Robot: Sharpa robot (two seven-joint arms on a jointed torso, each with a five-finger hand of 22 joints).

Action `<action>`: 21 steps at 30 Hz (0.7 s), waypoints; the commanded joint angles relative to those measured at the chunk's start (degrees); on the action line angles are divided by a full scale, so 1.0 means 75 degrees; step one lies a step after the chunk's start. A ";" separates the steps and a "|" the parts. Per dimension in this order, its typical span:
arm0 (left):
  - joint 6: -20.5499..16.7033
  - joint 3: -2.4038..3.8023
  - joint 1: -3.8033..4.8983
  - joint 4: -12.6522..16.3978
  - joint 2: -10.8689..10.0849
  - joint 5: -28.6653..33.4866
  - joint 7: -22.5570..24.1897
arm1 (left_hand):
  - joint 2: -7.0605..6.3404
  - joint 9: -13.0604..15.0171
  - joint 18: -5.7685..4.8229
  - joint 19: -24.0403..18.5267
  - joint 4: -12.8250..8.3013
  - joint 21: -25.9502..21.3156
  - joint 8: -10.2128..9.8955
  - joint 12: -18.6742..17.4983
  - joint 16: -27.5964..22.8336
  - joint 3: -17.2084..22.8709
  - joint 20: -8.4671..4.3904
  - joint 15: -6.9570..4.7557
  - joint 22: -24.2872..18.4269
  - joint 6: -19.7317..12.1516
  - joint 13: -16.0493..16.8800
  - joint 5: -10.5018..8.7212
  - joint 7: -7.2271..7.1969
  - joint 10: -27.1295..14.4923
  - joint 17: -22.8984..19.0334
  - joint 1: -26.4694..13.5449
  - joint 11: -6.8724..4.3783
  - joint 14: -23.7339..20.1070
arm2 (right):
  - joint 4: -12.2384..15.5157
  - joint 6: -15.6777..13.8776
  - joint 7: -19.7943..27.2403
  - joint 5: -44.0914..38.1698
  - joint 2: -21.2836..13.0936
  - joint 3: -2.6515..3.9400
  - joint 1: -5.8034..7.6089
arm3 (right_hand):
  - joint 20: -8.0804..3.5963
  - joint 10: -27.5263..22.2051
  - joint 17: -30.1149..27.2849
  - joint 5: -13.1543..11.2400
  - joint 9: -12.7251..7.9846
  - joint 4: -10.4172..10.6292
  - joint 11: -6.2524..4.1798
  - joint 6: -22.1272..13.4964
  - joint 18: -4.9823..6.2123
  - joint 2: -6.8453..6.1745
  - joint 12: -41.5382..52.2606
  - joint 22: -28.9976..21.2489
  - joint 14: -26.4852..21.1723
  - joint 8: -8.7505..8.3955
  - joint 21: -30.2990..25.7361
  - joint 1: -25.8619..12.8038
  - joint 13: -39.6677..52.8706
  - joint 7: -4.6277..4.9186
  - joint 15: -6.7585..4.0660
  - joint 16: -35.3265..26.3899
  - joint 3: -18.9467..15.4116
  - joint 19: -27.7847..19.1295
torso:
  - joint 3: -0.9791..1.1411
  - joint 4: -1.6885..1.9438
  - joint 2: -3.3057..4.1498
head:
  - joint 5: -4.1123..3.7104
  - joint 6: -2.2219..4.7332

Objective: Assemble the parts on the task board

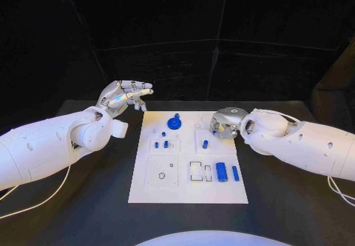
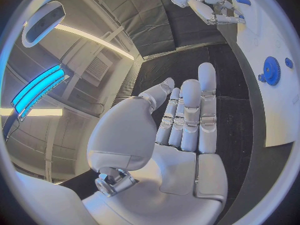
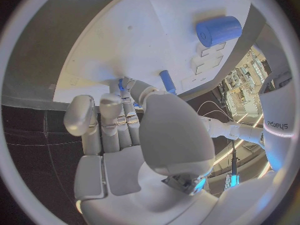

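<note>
The white task board (image 1: 189,189) lies mid-table (image 1: 74,215), carrying a blue gear (image 1: 174,122) at its far end and a blue cylinder (image 1: 220,170) near right. The left hand (image 1: 125,95) hovers empty, fingers extended, off the board's far-left corner. The right hand (image 1: 225,124) reaches over the far right (whether it holds a small blue part (image 3: 167,81) I cannot tell).

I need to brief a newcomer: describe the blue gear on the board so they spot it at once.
Start at the white task board in the middle of the black table and look to its far edge, left of centre. The blue gear sits there, round and toothed, unlike the straight blue pegs nearer the robot.
</note>
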 commanded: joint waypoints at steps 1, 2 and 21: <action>0.0114 0.0006 0.0010 -0.0004 -0.0006 0.0065 0.0081 | -0.0013 0.0000 0.0106 -0.0052 -0.0001 -0.0054 0.0036 0.0050 -0.0048 -0.0028 -0.0003 0.0007 -0.0008 0.0014 -0.0003 -0.0019 -0.0001 0.0009 -0.0009 -0.0070 -0.0003 -0.0071 | -0.0035 0.0048 -0.0162 -0.0198 0.0030 -0.0032 -0.0051 | -0.0019 0.0087 0.0095 -0.0059 0.0013 -0.0025 -0.0016 0.0070 -0.0135 0.0121 0.0005 0.0100 0.0320 0.0052 0.0094 0.0029 -0.0005 -0.0005 -0.0045 0.0130 0.0111 0.0067 | -0.0003 0.0006 0.0000 | -0.0007 -0.0017; 0.0113 0.0006 0.0010 -0.0006 -0.0008 0.0065 0.0076 | -0.0013 0.0000 0.0106 -0.0052 -0.0001 -0.0054 0.0036 0.0050 -0.0048 -0.0028 -0.0003 0.0007 -0.0008 0.0014 -0.0003 -0.0019 -0.0001 0.0009 -0.0009 -0.0070 -0.0003 -0.0071 | -0.0040 0.0028 -0.0187 -0.0224 0.0036 -0.0032 -0.0054 | -0.0022 0.0108 0.0135 -0.0072 0.0015 -0.0045 -0.0021 0.0090 -0.0143 0.0131 0.0005 0.0145 0.0318 0.0055 0.0134 0.0033 -0.0004 -0.0008 -0.0047 0.0183 0.0143 0.0082 | -0.0003 0.0005 0.0000 | -0.0008 -0.0027; 0.0068 0.0006 0.0011 -0.0050 -0.0040 0.0065 0.0031 | -0.0049 -0.0006 0.0099 -0.0049 0.0016 -0.0113 0.0024 0.0075 -0.0057 -0.0129 0.0009 0.0027 -0.0055 -0.0056 -0.0014 -0.0022 0.0027 -0.0067 -0.0047 -0.0128 0.0024 -0.0092 | 0.0512 -0.0783 -0.0391 -0.0330 -0.0260 -0.0026 -0.0063 | -0.0031 0.0249 0.0292 -0.0079 0.0016 -0.0167 -0.0043 0.0206 -0.0197 0.0151 -0.0037 0.0476 0.0267 0.0047 0.0432 -0.0064 0.0000 -0.0022 -0.0056 0.0489 0.0348 0.0176 | -0.0004 0.0011 -0.0010 | -0.0031 -0.0016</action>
